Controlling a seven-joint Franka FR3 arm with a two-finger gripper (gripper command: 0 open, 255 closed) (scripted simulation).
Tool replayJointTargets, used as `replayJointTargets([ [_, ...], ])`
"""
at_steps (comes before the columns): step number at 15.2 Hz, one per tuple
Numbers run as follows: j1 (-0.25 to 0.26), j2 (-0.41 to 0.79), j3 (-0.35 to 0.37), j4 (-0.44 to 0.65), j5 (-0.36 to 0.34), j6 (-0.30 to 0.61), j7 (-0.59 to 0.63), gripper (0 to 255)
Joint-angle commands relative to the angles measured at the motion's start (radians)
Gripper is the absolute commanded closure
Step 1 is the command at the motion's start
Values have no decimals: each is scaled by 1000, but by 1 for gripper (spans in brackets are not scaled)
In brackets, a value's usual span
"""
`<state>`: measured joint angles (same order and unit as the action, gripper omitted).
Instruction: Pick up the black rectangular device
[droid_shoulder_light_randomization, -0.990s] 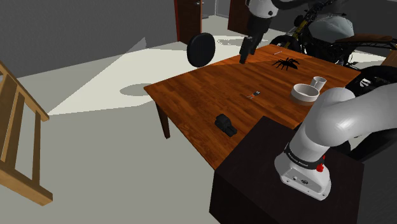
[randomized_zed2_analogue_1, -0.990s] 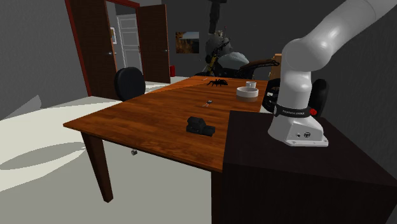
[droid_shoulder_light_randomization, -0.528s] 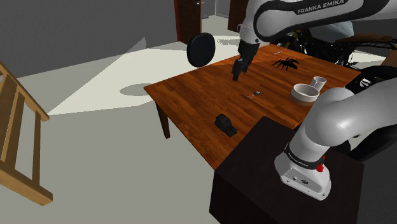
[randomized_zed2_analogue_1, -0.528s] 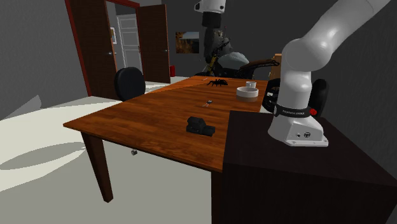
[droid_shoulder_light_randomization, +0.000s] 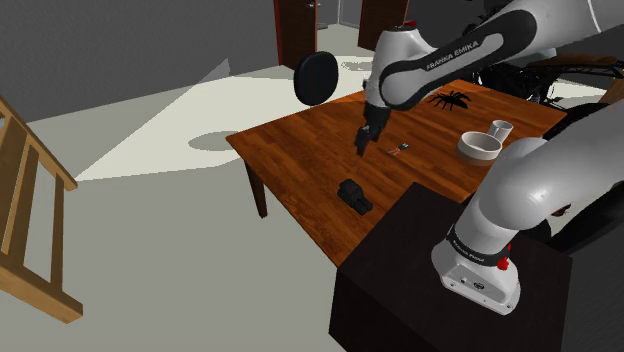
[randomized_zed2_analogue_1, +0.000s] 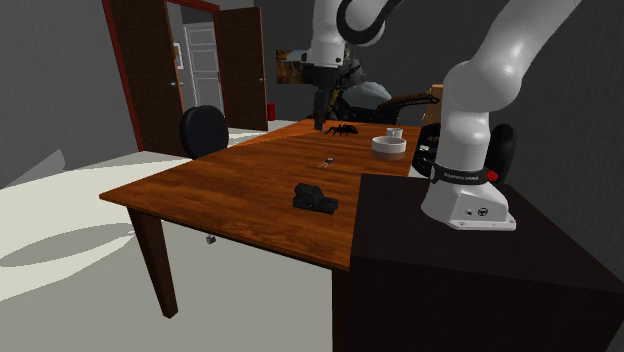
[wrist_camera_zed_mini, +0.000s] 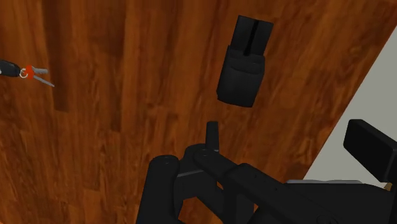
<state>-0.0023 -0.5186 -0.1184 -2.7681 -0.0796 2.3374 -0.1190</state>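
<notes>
Moved lower since earlier: gripper (droid_shoulder_light_randomization: 360, 147) above table (droid_shoulder_light_randomization: 290, 140), well apart from black device (droid_shoulder_light_randomization: 353, 195); open or closed, cannot tell.

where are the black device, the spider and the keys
black device (wrist_camera_zed_mini: 242, 76), wrist view, middle of its wider body
spider (droid_shoulder_light_randomization: 450, 99), shoulder view, its body
keys (wrist_camera_zed_mini: 25, 72), wrist view, the red part

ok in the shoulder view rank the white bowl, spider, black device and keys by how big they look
1. white bowl
2. spider and black device: about alike, and the spider lies farther from the camera, so no ranking
3. keys, by far the smallest
</notes>
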Motion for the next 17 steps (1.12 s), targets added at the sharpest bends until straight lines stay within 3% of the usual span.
replayJointTargets([
  [1,3,72,-9,-12,7,79,0,0],
  [8,39,374,-46,-24,84,361,-41,0],
  [12,69,570,-49,6,230,505,-138,0],
  [17,49,677,-4,27,339,586,-219,0],
])
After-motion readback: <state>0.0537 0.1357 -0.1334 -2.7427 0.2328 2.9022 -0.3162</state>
